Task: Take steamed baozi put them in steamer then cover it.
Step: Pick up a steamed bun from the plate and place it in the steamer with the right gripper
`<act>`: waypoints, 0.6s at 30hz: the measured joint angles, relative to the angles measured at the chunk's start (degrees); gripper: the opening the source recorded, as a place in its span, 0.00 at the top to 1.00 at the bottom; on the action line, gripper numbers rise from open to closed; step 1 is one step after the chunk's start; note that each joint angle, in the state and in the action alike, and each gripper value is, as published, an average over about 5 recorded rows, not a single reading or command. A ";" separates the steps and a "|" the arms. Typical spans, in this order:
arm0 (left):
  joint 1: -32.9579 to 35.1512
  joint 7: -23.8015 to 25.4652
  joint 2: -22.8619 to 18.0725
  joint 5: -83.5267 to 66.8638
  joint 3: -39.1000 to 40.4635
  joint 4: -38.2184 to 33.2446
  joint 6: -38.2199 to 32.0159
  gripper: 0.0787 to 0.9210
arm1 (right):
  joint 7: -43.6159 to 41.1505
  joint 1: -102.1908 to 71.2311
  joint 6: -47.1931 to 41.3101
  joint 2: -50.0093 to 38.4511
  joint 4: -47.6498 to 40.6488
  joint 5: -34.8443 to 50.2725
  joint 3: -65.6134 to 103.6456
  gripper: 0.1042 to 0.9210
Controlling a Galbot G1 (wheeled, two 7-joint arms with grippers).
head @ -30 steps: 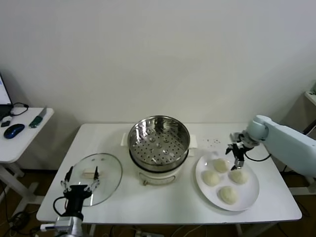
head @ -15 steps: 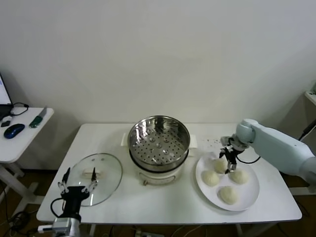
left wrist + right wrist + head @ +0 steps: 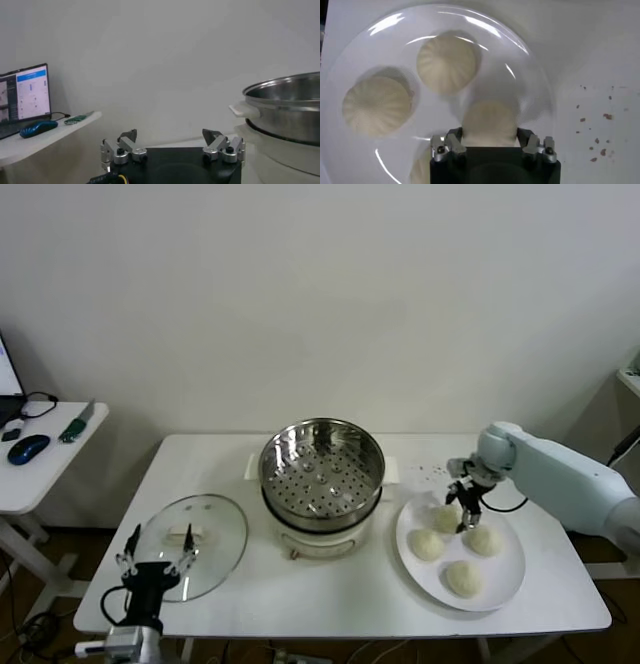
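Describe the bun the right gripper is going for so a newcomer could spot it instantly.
Start at the steamer mid-table, then look to the white plate on its right, holding four baozi. The target baozi is the one at the plate's far edge nearest the steamer; it alone sits between the right gripper's fingers.

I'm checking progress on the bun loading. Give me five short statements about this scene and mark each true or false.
1. The steamer holds no baozi yet. True.
2. The glass lid sits on the steamer. False: it lies flat on the table, to the robot's left of the pot.
3. Four baozi are on the white plate. True.
4. The right gripper is over the steamer. False: it is down at the plate, its fingers on either side of the baozi nearest the pot.
5. The left gripper holds the lid's handle. False: it is open, near the lid's front edge, holding nothing.
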 measured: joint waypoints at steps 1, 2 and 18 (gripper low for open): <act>0.08 0.00 -0.03 0.00 0.05 -0.05 -0.03 0.12 | -0.04 0.34 0.10 0.02 0.03 0.20 -0.25 0.27; 0.16 0.01 -0.06 0.00 0.10 -0.12 -0.07 0.12 | -0.09 0.74 0.23 0.05 0.05 0.42 -0.55 0.27; 1.41 -0.06 0.05 -0.04 0.22 -0.78 -0.42 0.12 | -2.36 18.92 11.13 3.28 3.56 3.12 -12.43 0.26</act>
